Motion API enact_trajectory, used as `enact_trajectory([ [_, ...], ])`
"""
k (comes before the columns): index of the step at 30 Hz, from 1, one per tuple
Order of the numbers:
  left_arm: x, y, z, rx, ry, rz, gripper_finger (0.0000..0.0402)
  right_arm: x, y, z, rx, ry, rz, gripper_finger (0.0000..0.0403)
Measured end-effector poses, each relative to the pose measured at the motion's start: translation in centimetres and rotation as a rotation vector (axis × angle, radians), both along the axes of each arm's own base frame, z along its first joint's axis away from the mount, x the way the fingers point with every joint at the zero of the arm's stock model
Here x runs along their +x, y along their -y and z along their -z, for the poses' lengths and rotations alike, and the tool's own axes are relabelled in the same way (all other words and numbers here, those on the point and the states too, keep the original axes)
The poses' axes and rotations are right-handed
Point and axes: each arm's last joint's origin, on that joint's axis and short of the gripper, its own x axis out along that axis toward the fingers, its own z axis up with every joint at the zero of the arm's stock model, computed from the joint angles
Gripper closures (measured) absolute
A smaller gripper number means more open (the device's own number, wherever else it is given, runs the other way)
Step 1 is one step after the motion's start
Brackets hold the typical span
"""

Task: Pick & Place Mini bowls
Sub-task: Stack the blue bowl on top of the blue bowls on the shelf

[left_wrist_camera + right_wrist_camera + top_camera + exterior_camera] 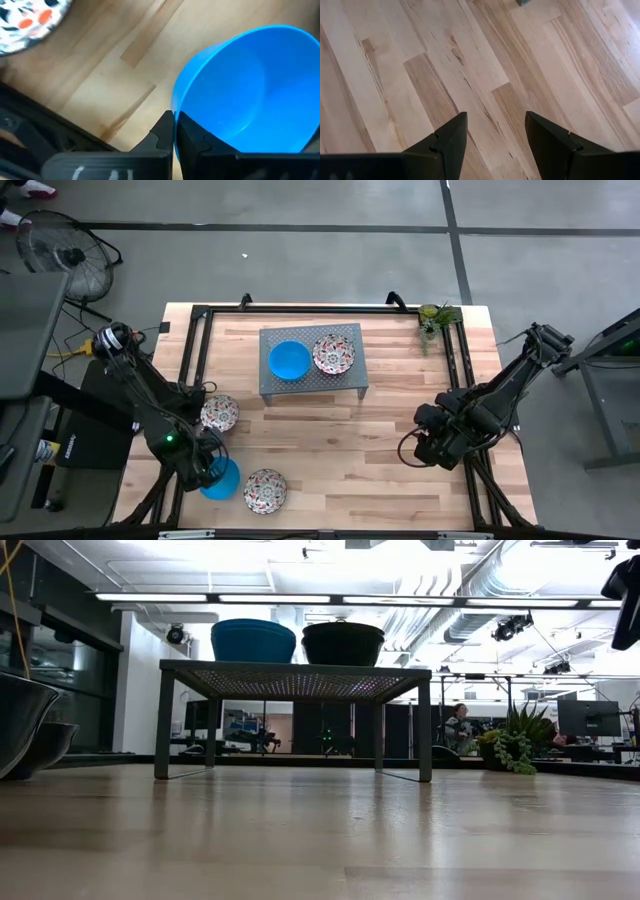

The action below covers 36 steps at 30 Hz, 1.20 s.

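A blue bowl (250,90) sat at the counter's (340,450) near-left corner, its rim pinched between the closed fingers of the left claw (174,131). Patterned bowls lay just beside it (265,490) and behind it (219,413). Two more bowls, blue (288,360) and patterned (333,353), rested on the grey stand (350,380). The right claw (495,130) hung open and empty over bare wood at the right.

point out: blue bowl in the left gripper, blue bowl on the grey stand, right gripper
blue bowl in the left gripper (250,85): left wrist view, on its inside wall.
blue bowl on the grey stand (288,360): high view, on the middle of its inside.
right gripper (496,137): right wrist view, midway between its open fingers.
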Motion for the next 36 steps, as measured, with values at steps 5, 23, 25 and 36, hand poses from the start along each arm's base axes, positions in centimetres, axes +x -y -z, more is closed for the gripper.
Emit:
enact_trajectory([
  [5, -0.1, -0.5, -2.6, 0.033, 0.042, -0.01, 0.0401, 0.0, 0.0, 0.0, 0.002, -0.002, -0.001, 0.0215],
  [23, 3.3, -6.1, -12.2, 0.339, 0.462, -0.326, 0.0402, 0.0, 0.0, 0.0, -0.022, 0.001, -0.035, 0.0215],
  [25, 3.5, -7.0, -13.5, 0.367, 0.468, -0.338, 0.0402, 0.0, 0.0, 0.0, -0.024, 0.0, -0.038, 0.0215],
  [36, 4.8, -12.3, -19.7, 0.501, 0.507, -0.34, 0.0401, 0.1, 0.0, 0.0, -0.034, 0.008, -0.036, 0.0215],
])
